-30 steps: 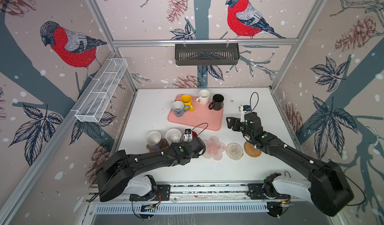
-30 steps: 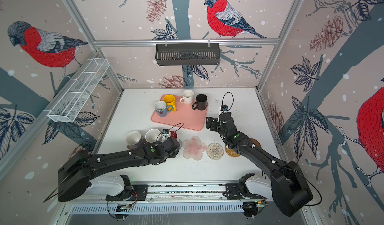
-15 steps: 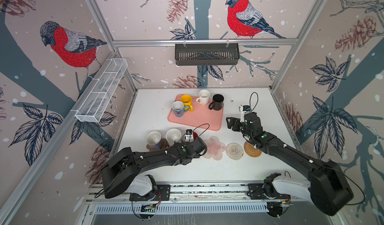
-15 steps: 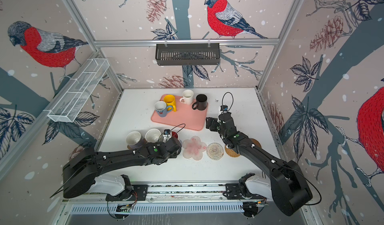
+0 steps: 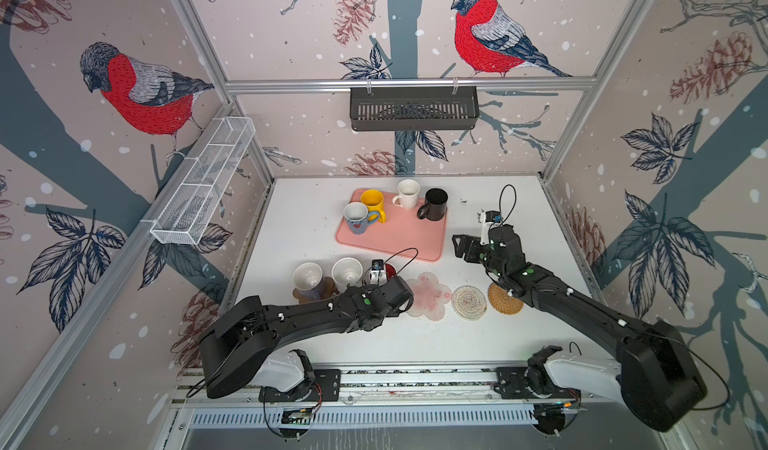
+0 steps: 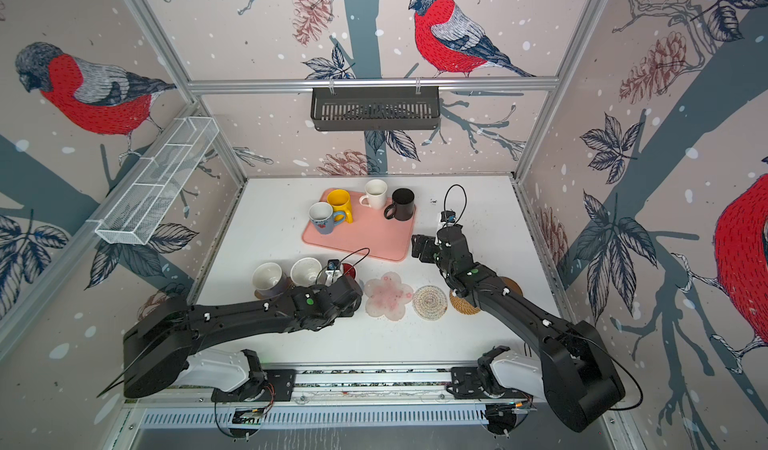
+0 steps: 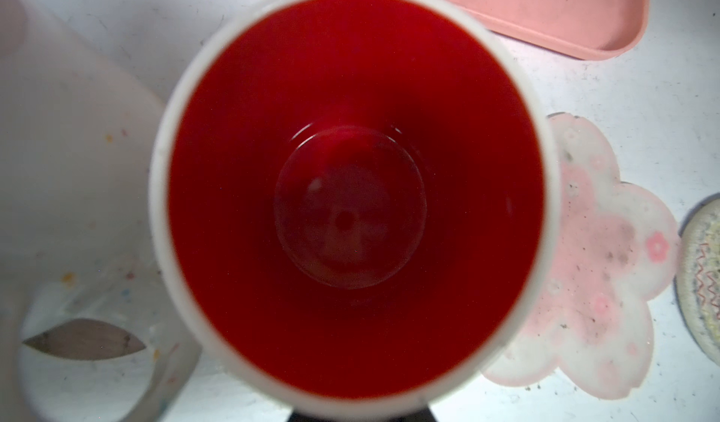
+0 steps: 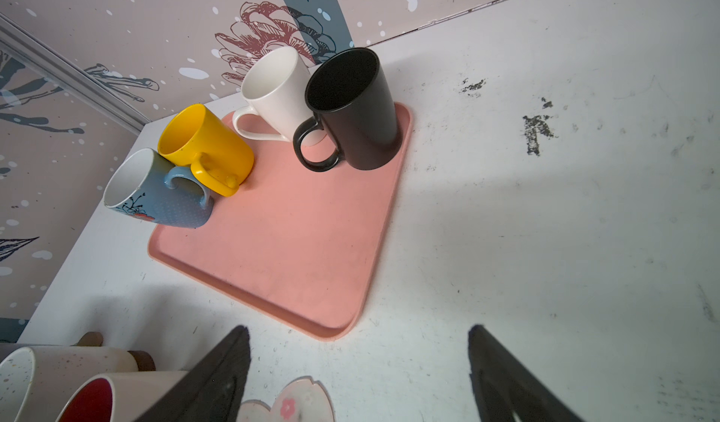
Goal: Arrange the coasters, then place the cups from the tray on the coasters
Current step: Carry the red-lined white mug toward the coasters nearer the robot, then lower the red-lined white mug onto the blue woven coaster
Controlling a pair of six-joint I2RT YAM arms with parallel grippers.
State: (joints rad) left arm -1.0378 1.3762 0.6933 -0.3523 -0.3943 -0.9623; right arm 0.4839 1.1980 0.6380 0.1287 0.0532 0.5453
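placed mugs: lavender mug (image 5: 308,277) and speckled mug (image 5: 347,270), out past the left gripper's outer side, mouths up; brown coaster (image 5: 302,299) peeking out under the lavender mug, so likely done.
left gripper (image 7: 359,417): jaws together, right above the red-inside mug (image 7: 350,205); looks clamped on its near wall or handle, with the grip spot hidden.
red-inside mug: straight below that gripper, mouth up, next in the row after the speckled mug; held level to sit flat. Coaster under it: cannot tell.
tray (image 5: 399,236): beyond the left gripper, just ahead of the right gripper's tips; waiting place for mugs.
bare coasters: flower coaster (image 5: 430,298), rope coaster (image 5: 468,301), rattan coaster (image 5: 503,300), in a line from just beside the left gripper to under the right arm; probably one spot saved per mug.
right gripper (image 5: 460,247): jaws wide apart, nothing in them, aimed at the tray; likely ready for the black mug (image 5: 434,204), the closest one.
mugs, counted: seven. Three off the tray, four on it: blue-handled mug (image 5: 356,218), yellow mug (image 5: 372,200), white mug (image 5: 407,193), black mug.
coasters, counted: three bare, one brown partly seen; others hidden.
grippers, counted: two.
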